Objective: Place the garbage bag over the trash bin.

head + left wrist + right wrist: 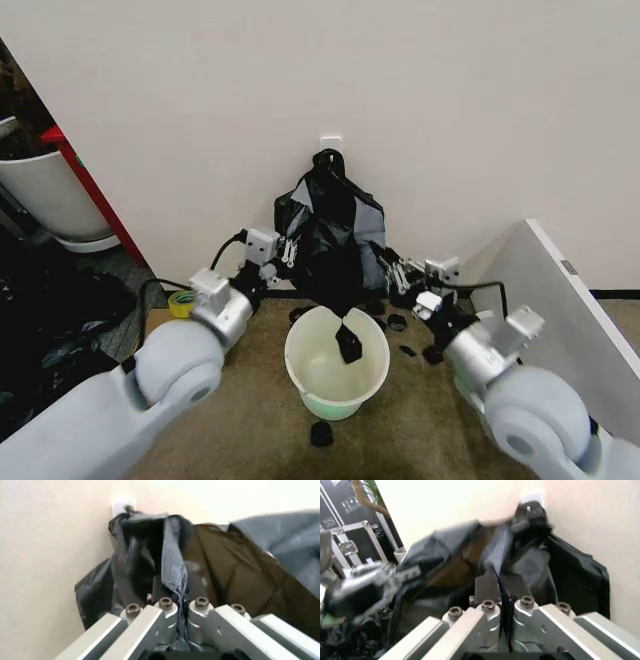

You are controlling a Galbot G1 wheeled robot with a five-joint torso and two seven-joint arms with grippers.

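The trash bin [337,375] sits near, on the floor. Just past it, the left hand [290,252] and right hand [397,275] each pinch the garbage bag [330,235] — it hangs above the bin, by the far wall [400,90].

Garbage bag [330,235] hiding the wall behind, left gripper [395,579] motion-blurred, perhaps shut
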